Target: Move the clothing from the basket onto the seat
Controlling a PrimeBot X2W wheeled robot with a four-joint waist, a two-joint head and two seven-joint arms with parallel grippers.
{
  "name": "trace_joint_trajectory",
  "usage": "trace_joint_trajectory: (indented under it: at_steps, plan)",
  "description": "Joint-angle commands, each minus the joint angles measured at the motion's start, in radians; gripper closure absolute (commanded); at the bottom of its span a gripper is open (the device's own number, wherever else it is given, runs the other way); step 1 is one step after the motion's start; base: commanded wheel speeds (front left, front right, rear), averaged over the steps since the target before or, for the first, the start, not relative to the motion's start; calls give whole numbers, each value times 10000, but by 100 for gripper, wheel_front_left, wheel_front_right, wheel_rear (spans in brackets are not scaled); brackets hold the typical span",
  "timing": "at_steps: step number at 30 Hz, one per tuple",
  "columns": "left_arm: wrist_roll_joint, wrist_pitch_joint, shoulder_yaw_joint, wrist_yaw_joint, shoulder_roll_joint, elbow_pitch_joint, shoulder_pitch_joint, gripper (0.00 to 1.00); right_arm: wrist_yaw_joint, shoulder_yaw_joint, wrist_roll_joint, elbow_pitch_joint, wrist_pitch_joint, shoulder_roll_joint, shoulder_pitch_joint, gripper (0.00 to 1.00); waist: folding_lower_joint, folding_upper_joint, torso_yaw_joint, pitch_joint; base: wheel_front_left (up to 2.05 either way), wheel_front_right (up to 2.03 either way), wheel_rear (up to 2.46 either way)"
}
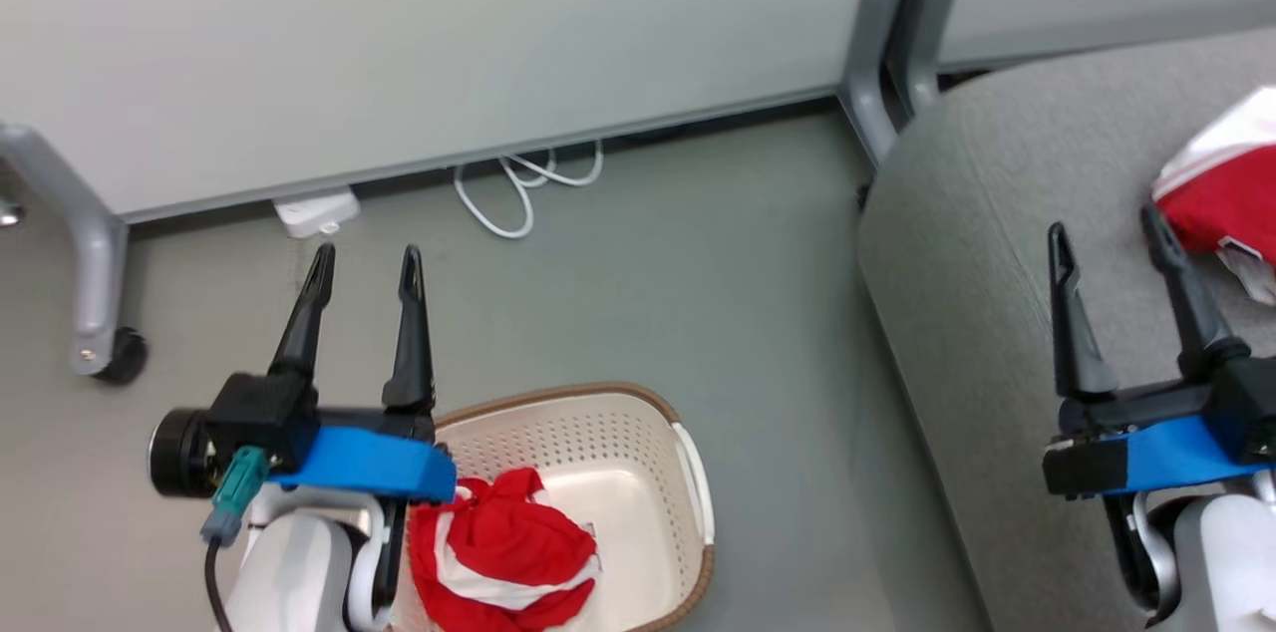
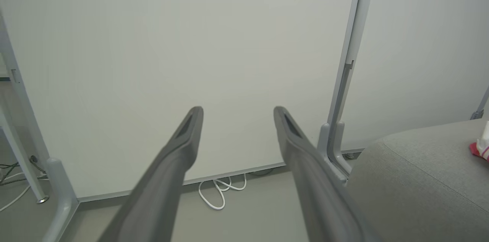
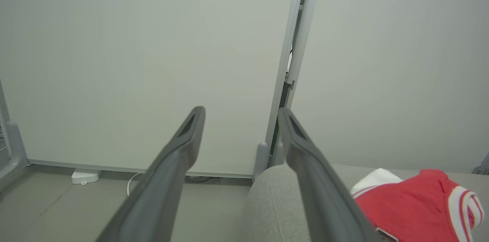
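My left tool [image 1: 366, 256] and my right tool [image 1: 1105, 223] stood fully spread — each empty, in contact with nothing.

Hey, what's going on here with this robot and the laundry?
A two-armed robot is moving red sports clothes from a basket on the floor to a grey seat. One garment already lies on the seat, and a second garment sits crumpled in the basket. The left jaws are open by the basket, and the right jaws are open over the seat, close to the garment there. Neither holds anything.
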Motion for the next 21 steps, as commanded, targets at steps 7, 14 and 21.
trace_joint_trajectory:
  at_steps: [7, 14, 21]
  plan:
    - [407, -29, 901, -497, -385, 66, 969, 0, 1, 319, 267, 292, -6, 343, 571, 0, 3, -1, 771, -762, 0, 0, 0]
    - [629, -28, 1233, -761, -597, 264, 1371, 0, 1, 469, 382, 758, -6, 507, 871, 0, 3, -1, 1013, -977, 0, 0, 0]
    - [713, -28, 1478, -884, -702, 495, 1553, 0, 1, 491, 502, 1164, -6, 661, 1337, 0, 3, -1, 1215, -1188, 0, 0, 0]
